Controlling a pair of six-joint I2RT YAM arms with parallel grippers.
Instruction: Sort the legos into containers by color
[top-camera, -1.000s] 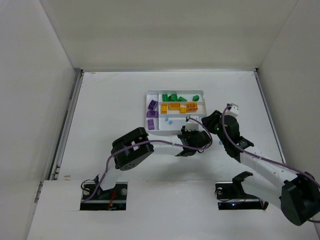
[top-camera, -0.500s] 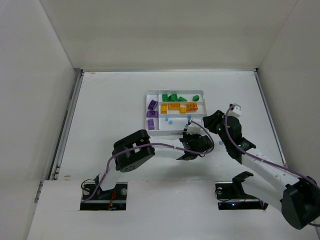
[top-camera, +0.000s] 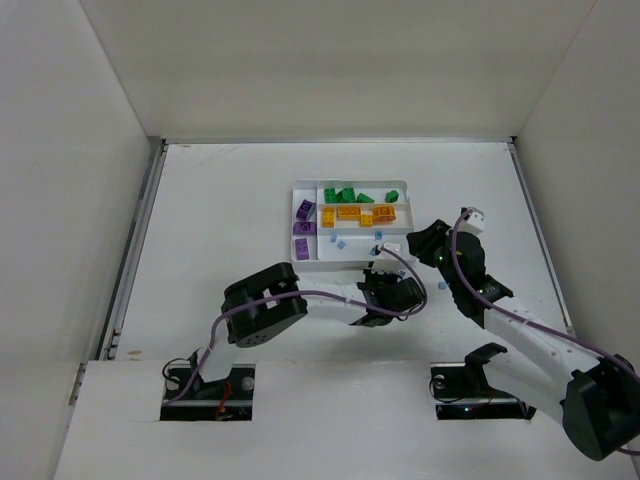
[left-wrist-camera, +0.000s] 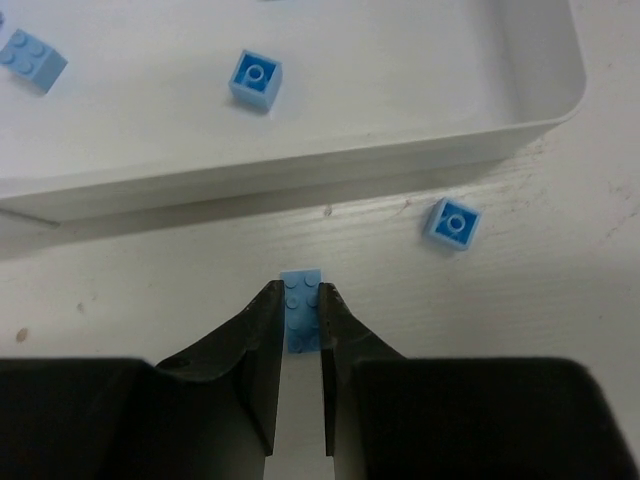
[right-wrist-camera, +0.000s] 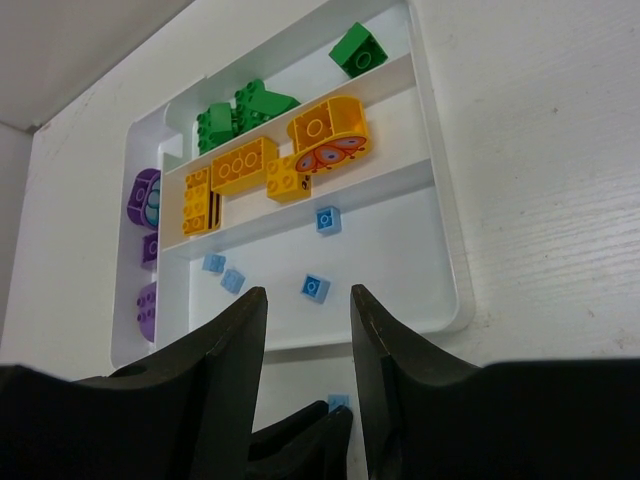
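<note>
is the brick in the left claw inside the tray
No, the light-blue brick pinched in the left claw lies outside the tray wall, over the table.

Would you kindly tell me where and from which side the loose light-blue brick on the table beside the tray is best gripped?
Probably from straight above, closing on two opposite side walls. The loose brick lies flat on the table, apart from the tray wall, a small square block turned slightly askew, so the pincer should rotate to match. The left pincer is shut on another blue brick.
</note>
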